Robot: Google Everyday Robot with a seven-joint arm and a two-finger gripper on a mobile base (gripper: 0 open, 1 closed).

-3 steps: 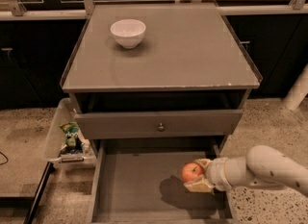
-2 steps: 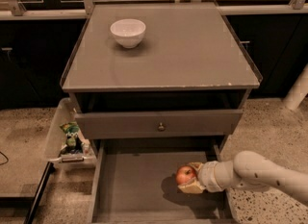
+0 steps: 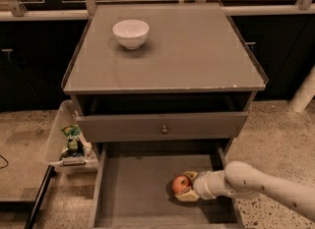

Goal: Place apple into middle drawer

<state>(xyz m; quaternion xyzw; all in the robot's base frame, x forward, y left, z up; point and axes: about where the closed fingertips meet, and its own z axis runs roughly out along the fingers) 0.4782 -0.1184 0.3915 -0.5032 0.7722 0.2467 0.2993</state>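
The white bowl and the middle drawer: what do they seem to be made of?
White bowl: likely glazed ceramic, smooth with a soft shine. Middle drawer: probably grey-painted wood, matte flat boards. The claw holds the apple inside it.

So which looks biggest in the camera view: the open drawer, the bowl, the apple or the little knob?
1. The drawer, by far.
2. The bowl.
3. The apple, smaller even though it is nearer the camera.
4. The knob, tiniest.
The gripper holds the apple inside the drawer, at its right side.
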